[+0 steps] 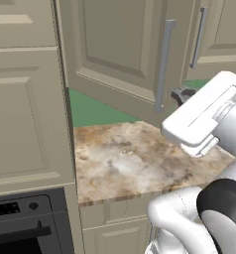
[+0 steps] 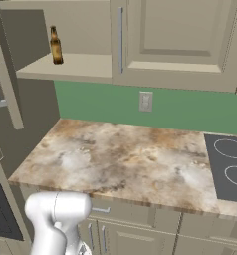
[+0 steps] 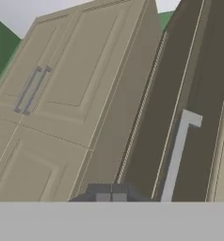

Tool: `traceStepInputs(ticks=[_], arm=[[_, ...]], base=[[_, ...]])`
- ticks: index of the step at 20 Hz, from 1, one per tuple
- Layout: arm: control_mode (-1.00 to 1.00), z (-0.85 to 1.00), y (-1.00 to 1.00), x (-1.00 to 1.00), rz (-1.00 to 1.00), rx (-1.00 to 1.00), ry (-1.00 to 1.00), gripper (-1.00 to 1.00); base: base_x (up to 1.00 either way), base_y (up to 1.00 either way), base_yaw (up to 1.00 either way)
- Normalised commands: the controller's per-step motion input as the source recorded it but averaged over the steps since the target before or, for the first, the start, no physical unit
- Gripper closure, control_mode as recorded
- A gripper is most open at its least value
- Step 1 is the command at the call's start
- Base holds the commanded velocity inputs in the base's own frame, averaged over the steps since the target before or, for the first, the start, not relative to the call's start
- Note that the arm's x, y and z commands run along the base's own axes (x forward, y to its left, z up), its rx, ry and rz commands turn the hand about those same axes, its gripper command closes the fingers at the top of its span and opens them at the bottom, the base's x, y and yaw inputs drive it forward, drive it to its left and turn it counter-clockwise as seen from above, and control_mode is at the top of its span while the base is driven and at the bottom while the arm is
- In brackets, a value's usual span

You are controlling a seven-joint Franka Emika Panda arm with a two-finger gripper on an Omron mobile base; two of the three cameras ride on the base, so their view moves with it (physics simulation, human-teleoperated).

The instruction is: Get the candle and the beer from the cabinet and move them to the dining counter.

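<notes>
Beer [image 2: 56, 46] upright on cabinet shelf [image 2: 70, 67], apart from closed hand [image 3: 111, 197].

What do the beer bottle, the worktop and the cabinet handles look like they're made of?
The beer: amber glass by its look, with a dark neck. The worktop: polished stone, going by the beige-brown marbled veining. The cabinet handles: plain matte grey bars, probably brushed metal, though a render leaves that open. The doors themselves look like painted beige panels.

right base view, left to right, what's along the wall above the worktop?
open cabinet door → beer on the cabinet shelf → grey bar handle → white wall socket → black cooktop
</notes>
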Motion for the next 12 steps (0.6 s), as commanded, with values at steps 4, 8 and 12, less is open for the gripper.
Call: traceStepInputs(ticks=[4, 8, 12], arm=[[-1.0, 0.0, -1.0, 0.06, 0.07, 0.0, 0.0, 1.0], [-1.0, 0.0, -0.64, 0.54, 0.12, 0.0, 0.02, 1.0], [-1.0, 0.0, -0.15, 0.89, 0.19, 0.0, 0.13, 1.0]], base=[[0.0, 0.0, 0.0], [0.0, 0.0, 0.0], [0.0, 0.0, 0.0]])
